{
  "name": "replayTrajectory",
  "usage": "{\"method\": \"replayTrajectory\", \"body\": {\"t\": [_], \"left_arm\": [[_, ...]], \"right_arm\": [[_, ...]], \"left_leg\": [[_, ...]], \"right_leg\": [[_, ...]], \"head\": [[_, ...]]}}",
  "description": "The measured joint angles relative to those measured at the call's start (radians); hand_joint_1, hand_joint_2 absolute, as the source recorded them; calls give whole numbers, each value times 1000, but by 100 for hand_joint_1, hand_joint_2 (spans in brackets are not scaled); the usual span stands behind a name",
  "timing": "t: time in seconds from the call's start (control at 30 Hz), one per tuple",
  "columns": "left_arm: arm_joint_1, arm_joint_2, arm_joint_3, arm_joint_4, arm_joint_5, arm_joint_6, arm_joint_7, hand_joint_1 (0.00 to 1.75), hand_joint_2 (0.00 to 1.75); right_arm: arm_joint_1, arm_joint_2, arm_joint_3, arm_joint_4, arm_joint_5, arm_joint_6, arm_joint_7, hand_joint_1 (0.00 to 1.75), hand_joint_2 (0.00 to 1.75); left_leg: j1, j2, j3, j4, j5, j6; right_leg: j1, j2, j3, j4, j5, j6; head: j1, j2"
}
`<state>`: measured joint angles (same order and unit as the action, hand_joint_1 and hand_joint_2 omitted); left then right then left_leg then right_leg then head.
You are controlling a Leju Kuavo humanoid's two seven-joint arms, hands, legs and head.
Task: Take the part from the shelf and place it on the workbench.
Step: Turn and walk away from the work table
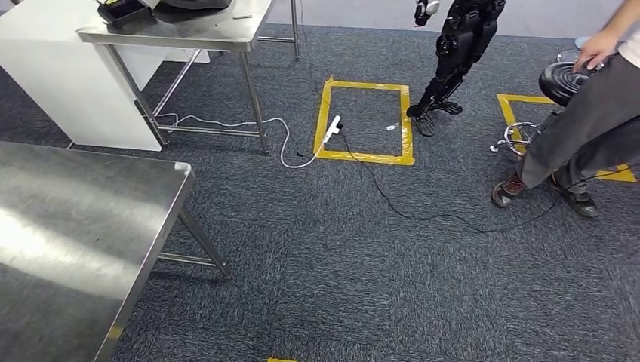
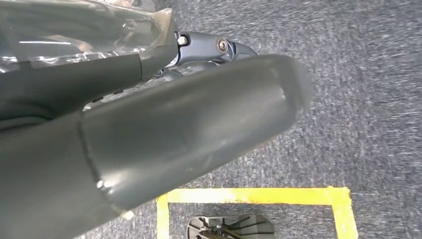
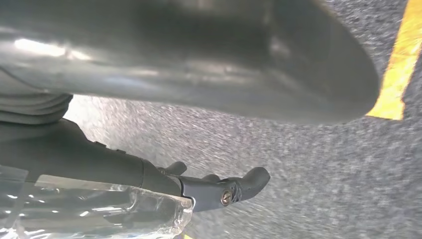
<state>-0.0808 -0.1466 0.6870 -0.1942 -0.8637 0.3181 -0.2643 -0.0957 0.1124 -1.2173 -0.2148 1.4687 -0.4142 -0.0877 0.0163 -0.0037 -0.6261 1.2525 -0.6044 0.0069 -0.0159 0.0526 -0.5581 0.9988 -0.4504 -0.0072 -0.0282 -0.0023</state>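
Left wrist view: left robot hand (image 2: 164,134) plastic-wrapped, open and empty.

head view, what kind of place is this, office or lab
Most likely a robot test lab or workshop: steel worktables on grey carpet, yellow tape squares marking floor positions, and another dark legged robot standing near a person.

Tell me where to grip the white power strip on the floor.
Probably across its narrow sides at mid-length, coming straight down from above: the white power strip lies flat on the carpet, long and slim, with cables trailing from its near end.
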Motion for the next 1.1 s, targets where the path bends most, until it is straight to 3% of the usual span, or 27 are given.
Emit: {"method": "replayTrajectory", "body": {"t": [0.07, 0.13, 0.17, 0.23, 0.3, 0.37, 0.43, 0.47, 0.5, 0.53, 0.6, 0.67, 0.73, 0.8, 0.87, 0.9, 0.93, 0.97, 1.0, 1.03, 1.1], "left_arm": [[0, 0, 0, 0, 0, 0, 1, 0, 0], [-1, 0, 0, 0, -2, -1, 2, 0, 0], [-1, 0, 0, 0, -3, -1, 3, 0, 0], [-4, 0, 0, 0, -8, -2, 4, 0, 0], [-6, -1, 0, 0, -13, -2, 4, 0, 0], [-5, 0, 0, 0, -15, -3, 4, 0, 0], [-5, 0, 0, 0, -15, -4, 5, 0, 0], [-5, 0, 0, 0, -16, -4, 6, 0, 0], [-5, 0, 0, 0, -16, -4, 6, 0, 0], [-5, -1, 0, 0, -16, -5, 6, 0, 0], [-6, -1, 0, -1, -17, -6, 6, 0, 0], [-8, -1, 0, -1, -20, -8, 8, 0, 0], [-12, -2, -1, -1, -25, -9, 11, 0, 0], [-16, -4, -1, -1, -28, -11, 12, 0, 0], [-15, -5, -2, -1, -29, -12, 12, 0, 0], [-13, -5, -2, -1, -29, -12, 13, 0, 0], [-10, -5, -2, 0, -29, -12, 13, 0, 0], [-8, -5, -2, 0, -29, -12, 13, 0, 0], [-7, -5, -2, 0, -29, -12, 13, 0, 0], [-7, -5, -2, 0, -29, -12, 13, 0, 0], [-7, -5, -2, 0, -29, -12, 13, 0, 0]], "right_arm": [[1, 0, 0, 0, 0, 1, 0, 0, 0], [-3, 0, 1, 0, 2, 2, 0, 0, 0], [-3, 0, 1, 0, 2, 2, 0, 0, 0], [1, 0, 2, 0, 0, 2, 0, 0, 0], [4, 0, 1, 0, -4, 2, 0, 0, 0], [0, 0, 1, 0, -5, 2, 0, 0, 0], [0, 0, 1, 0, -6, 3, 0, 0, 0], [1, 0, 1, 0, -6, 3, 0, 0, 0], [2, -1, 1, 0, -6, 3, -1, 0, 0], [3, -2, 1, 0, -6, 3, 0, 0, 0], [2, -2, 1, 0, -7, 3, 0, 0, 0], [0, -2, 1, 0, -10, 3, 0, 0, 0], [3, -3, 1, 0, -12, 3, 1, 0, 0], [5, -4, 1, 0, -14, 3, 3, 0, 0], [3, -4, 1, 0, -15, 3, 5, 0, 0], [1, -4, 1, 0, -15, 3, 6, 0, 0], [1, -4, 1, 0, -14, 3, 6, 0, 0], [2, -4, 1, 0, -14, 3, 6, 0, 0], [3, -4, 1, 0, -14, 3, 6, 0, 0], [4, -4, 1, 0, -14, 3, 6, 0, 0], [4, -3, 1, 0, -14, 3, 6, 0, 0]], "left_leg": [[8, -32, 55, -124, 72, 2], [11, -69, 92, -213, 102, 4], [8, -75, 96, -226, 102, 6], [2, -54, 98, -236, 108, 19], [0, -28, 100, -248, 119, 37], [-2, 2, 98, -254, 124, 46], [-5, 36, 95, -254, 124, 47], [-6, 51, 93, -253, 124, 47], [-6, 65, 93, -253, 124, 46], [-6, 78, 94, -252, 123, 45], [-10, 102, 96, -249, 118, 36], [-14, 122, 100, -246, 113, 23], [-12, 137, 104, -247, 110, 11], [-4, 105, 98, -222, 86, -1], [1, 40, 56, -123, 24, -7], [1, 20, 25, -56, -10, -7], [1, 10, -3, 2, -32, -6], [1, 6, -19, 32, -34, -4], [1, 4, -20, 27, -18, -1], [1, -2, -3, -15, 16, 3], [3, -45, 58, -149, 85, 12]], "right_leg": [[1, 29, 1, 2, 2, 2], [3, 54, -6, 7, 5, 12], [3, 65, -12, 7, 8, 19], [0, 76, -27, 7, 14, 35], [1, 30, -52, 42, -5, 38], [1, -26, -106, 153, -60, 32], [-1, -38, -158, 268, -104, 34], [-3, -40, -161, 283, -106, 40], [-5, -45, -143, 261, -95, 49], [-7, -54, -107, 204, -75, 57], [-8, -98, -30, 68, -37, 64], [-3, -119, 2, 10, -23, 53], [0, -98, -1, 10, -19, 37], [-4, -76, -1, 7, -15, 23], [-7, -54, -1, 5, -10, 10], [-4, -42, -2, 6, -8, 6], [-1, -27, -2, 6, -7, 4], [1, -13, -2, 6, -7, 3], [3, 2, -1, 7, -7, 2], [4, 17, 0, 7, -6, 2], [6, 44, 1, 8, -5, 4]], "head": [[0, 0], [1, 0], [1, 0], [1, 0], [3, 0], [5, 0], [6, 0], [6, 0], [6, 0], [6, 0], [7, 0], [5, 0], [4, 0], [2, 0], [-2, 0], [-3, 0], [-2, 0], [-2, 0], [-2, 0], [-2, 0], [-2, 0]]}}
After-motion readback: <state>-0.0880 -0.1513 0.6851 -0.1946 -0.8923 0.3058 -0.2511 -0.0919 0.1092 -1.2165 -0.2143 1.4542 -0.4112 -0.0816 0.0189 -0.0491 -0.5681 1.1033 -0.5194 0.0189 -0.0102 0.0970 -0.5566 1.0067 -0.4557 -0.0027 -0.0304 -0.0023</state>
